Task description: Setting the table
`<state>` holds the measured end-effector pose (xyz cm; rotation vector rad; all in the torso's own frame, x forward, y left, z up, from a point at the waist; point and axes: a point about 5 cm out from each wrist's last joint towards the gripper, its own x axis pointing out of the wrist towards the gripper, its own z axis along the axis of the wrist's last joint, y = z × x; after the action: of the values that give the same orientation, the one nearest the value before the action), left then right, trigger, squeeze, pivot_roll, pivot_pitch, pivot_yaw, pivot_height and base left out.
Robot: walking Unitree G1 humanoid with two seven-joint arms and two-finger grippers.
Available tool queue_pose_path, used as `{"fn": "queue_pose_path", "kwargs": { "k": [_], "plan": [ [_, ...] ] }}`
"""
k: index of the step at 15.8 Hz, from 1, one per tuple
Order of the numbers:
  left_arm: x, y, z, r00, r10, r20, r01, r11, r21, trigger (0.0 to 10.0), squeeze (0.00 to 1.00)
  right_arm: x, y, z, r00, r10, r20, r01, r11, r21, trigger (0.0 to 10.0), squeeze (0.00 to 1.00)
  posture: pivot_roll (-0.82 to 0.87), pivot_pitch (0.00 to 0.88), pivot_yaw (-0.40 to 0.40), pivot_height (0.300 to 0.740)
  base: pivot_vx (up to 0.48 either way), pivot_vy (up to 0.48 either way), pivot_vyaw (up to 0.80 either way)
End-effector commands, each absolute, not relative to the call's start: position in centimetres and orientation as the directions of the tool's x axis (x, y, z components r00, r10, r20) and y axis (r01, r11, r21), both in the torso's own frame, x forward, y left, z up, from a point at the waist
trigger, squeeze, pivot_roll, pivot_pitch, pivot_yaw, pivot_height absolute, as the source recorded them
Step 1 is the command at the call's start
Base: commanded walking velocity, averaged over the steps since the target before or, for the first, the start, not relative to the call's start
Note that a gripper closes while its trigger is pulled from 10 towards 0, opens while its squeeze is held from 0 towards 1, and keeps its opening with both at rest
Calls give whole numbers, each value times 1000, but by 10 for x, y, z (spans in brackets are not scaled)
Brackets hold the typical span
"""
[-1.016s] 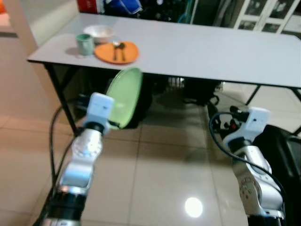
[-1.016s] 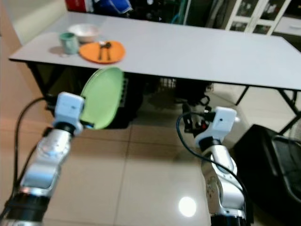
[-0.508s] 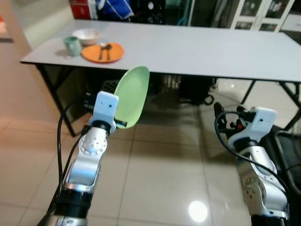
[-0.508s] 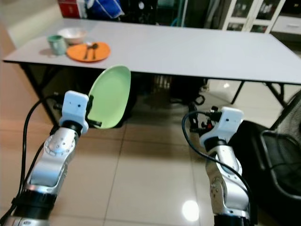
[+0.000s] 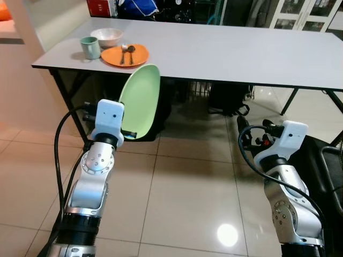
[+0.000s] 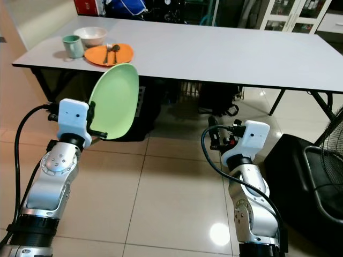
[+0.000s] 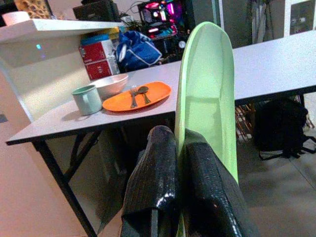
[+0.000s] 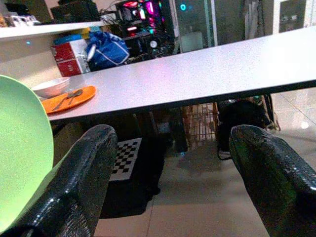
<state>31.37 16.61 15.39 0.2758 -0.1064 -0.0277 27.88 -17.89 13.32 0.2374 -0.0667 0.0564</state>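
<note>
My left gripper [image 5: 127,134] is shut on the lower rim of a pale green plate [image 5: 140,101], which stands nearly on edge below the front edge of the grey table [image 5: 241,53]. In the left wrist view the black fingers [image 7: 153,187] pinch the green plate [image 7: 207,98]. At the table's far left sit an orange plate [image 5: 124,55] with a fork and spoon on it, a green mug [image 5: 90,47] and a white bowl [image 5: 106,37]. My right gripper [image 5: 246,139] is held low to the right, open and with nothing in it, its fingers [image 8: 74,192] wide apart.
Black table legs [image 5: 67,101] stand at the left and another at the far right. Dark bags and a wire basket [image 5: 225,99] lie under the table. A black fan or chair [image 6: 321,182] stands on the tiled floor at my right. A beige wall [image 5: 21,96] rises on the left.
The camera view has shifted, with the table and settings now slightly higher and slightly right. The green plate stays in my left gripper, still near the table's front edge. The right arm has moved.
</note>
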Motion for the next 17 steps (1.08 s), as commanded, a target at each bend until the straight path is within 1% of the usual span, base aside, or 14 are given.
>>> {"fn": "queue_pose_path", "kwargs": {
  "k": [1,5,10,14,17],
  "plan": [
    [316,158,174,977,-82,195,27,962,272,10000,0,281,-182,135,997,34,69,-49,973,227,10000,0,-43,0,-12,740,304,0,-513],
    [317,159,176,976,-90,200,33,962,272,10000,0,282,-183,137,997,25,78,-42,972,230,10000,0,-42,0,-9,740,328,0,-516],
    [319,155,181,970,-114,215,53,961,271,10000,0,282,-184,140,995,17,97,-39,972,233,10000,0,-44,0,-7,740,341,0,0],
    [319,143,194,941,-208,267,140,958,250,10000,0,283,-183,142,994,13,109,-38,972,233,10000,0,-40,0,-5,740,350,0,0],
    [318,138,197,932,-227,282,159,957,244,10000,0,283,-183,142,993,11,114,-38,971,235,10000,0,-43,0,-2,740,358,0,0]
  ]
}}
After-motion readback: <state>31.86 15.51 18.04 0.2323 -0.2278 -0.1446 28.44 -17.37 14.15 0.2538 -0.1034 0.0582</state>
